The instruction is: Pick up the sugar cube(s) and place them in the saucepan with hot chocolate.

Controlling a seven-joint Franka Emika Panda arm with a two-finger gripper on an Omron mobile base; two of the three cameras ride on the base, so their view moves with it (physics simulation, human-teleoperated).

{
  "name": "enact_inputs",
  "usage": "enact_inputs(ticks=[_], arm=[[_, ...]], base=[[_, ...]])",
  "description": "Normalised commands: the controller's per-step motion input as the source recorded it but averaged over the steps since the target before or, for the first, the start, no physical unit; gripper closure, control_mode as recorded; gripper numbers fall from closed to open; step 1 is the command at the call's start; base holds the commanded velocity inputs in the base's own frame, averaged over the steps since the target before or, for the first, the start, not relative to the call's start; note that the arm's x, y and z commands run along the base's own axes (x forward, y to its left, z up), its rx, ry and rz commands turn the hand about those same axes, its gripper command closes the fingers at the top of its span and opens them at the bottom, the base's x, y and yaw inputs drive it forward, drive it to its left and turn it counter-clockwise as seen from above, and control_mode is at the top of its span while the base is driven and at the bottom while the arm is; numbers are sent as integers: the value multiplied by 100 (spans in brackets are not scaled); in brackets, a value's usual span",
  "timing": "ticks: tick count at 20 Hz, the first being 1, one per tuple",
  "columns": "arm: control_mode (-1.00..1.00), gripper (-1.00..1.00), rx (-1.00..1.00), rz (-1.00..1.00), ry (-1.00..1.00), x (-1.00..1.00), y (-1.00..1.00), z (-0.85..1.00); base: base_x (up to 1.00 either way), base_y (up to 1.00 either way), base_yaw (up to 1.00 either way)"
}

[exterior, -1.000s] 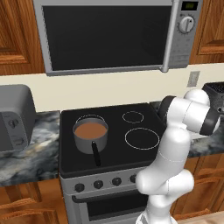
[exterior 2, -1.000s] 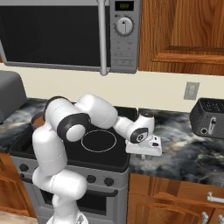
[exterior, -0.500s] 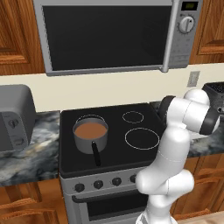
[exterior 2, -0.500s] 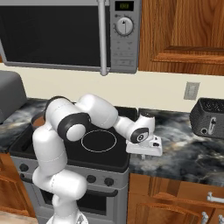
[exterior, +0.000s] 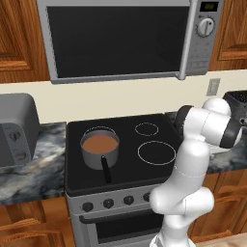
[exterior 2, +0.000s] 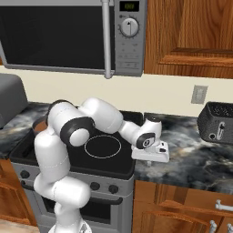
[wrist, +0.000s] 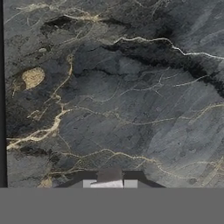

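Observation:
The saucepan with hot chocolate (exterior: 100,147) stands on the stove's front left burner, its black handle pointing toward the front edge. In the right base view its brown rim (exterior 2: 40,124) peeks out behind my arm. My gripper (exterior 2: 151,155) points straight down and sits low on the dark marble counter, just right of the stove. In the hand view the dark fingertips (wrist: 78,180) stand close together at the bottom. A small whitish sugar cube (wrist: 109,183) is pinched between them, so the gripper (wrist: 109,180) looks shut on it.
A black toaster (exterior 2: 216,123) stands on the counter to the right, near the wall. A grey appliance (exterior: 17,130) sits left of the stove (exterior: 144,159). The microwave (exterior: 120,38) hangs above the burners. Bare marble counter (wrist: 131,96) spreads ahead of the hand.

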Motion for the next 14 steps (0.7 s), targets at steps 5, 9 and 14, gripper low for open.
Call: enact_inputs(ticks=[5,9,14], arm=[[-100,100,0,0,0,-1,0,-4],[-100,100,0,0,0,-20,0,0],[-100,100,0,0,-9,-49,9,11]], base=[[0,0,0],[0,0,0],[0,0,0]])
